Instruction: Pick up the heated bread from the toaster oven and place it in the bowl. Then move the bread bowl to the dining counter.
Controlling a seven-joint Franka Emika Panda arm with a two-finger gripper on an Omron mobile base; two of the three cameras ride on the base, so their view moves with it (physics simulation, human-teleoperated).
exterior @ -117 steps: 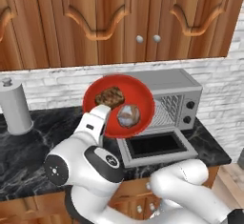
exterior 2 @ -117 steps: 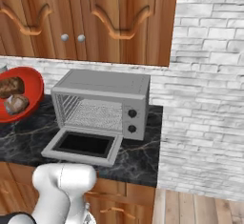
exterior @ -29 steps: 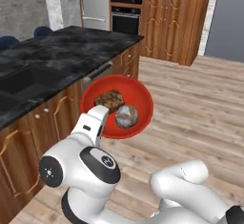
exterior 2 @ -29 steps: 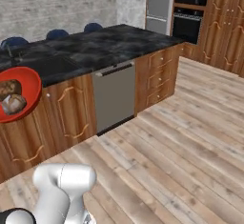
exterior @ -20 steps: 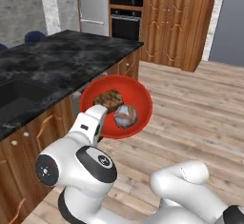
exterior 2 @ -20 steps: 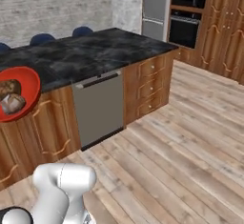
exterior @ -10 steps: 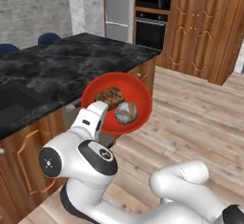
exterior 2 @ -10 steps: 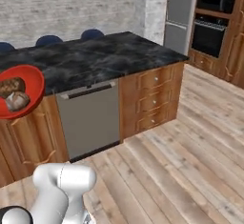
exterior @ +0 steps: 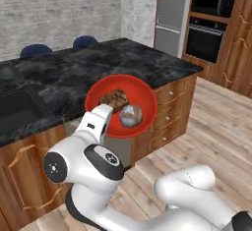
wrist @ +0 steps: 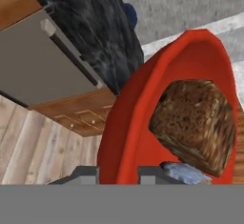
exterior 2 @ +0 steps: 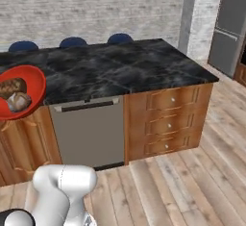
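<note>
The robot's white arm held a red bowl up in the air in front of a long black marble surface that topped brown wooden cabinets. The fingers were pinched onto the bowl's rim, one fingertip to each side of the red wall, as the hand view showed. Inside the bowl lay a dark-brown chunk of bread and, just beside it, a paler grey-tan roll; the two appeared to touch. From the right base view the bowl hung at the far left edge of the picture, with the bread above the roll, level with the marble top and in front of its near edge. The bowl was tilted, its open face turned toward the cameras. Three blue stools stood along the far side of the surface, before a pale brick wall. A grey dishwasher panel was set into the cabinets below the marble, next to a stack of three drawers. A steel refrigerator and a dark wall oven stood at the far end of the room, and light wooden planks covered the floor.
</note>
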